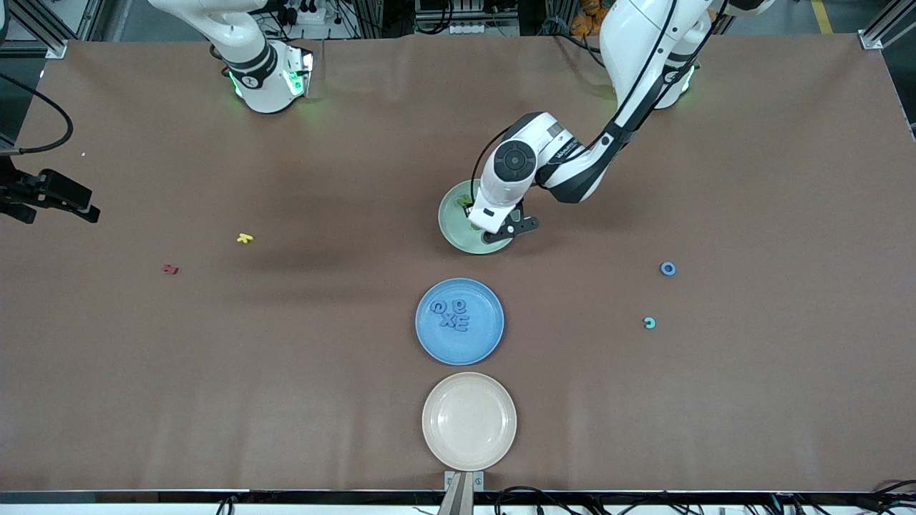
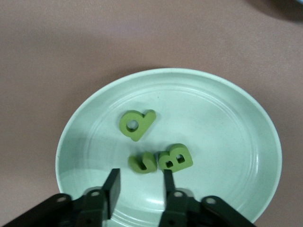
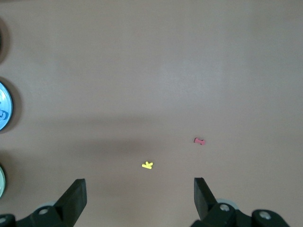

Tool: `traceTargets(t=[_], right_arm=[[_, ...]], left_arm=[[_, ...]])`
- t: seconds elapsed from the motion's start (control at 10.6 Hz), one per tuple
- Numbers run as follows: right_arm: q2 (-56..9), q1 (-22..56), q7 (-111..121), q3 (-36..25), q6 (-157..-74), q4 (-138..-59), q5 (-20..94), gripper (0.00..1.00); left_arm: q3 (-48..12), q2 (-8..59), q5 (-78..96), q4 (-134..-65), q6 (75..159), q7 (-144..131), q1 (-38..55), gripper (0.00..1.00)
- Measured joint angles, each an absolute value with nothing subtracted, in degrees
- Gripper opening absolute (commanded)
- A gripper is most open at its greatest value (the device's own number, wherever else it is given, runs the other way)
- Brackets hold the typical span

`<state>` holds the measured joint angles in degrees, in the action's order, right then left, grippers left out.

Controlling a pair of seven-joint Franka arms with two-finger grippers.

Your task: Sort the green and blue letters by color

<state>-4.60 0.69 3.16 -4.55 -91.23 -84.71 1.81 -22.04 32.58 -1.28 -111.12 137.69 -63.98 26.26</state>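
Green letters: three leaf-green foam letters (image 2: 156, 149) are lying flat in the pale green round plate (image 2: 236, 118), two touching, one apart.
Blue letters: periwinkle foam letters (image 1: 451, 315) are sitting clustered in the blue round plate (image 1: 486, 343); a blue ring letter (image 1: 668, 268) is lying loose toward the left arm's end.
Left end effector (image 2: 139, 182): hovering over the green plate, fingers parted, gripping nothing.
Right end effector (image 3: 139, 196): waiting wide open over the brown worktop (image 1: 286, 357).
Around: small yellow letter (image 1: 245, 238), red letter (image 1: 169, 269), teal letter (image 1: 649, 322), cream plate (image 1: 501, 443).
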Motion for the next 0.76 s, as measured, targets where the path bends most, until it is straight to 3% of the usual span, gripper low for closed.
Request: traceTargets(t=[0.76], right_arm=[[-4.70, 0.68, 3.16, -4.57, -91.84, -84.72, 1.81, 1.00]], left_arm=[[-22.55, 28.18, -5.47, -108.00, 134.12, -60.88, 20.75, 1.00]])
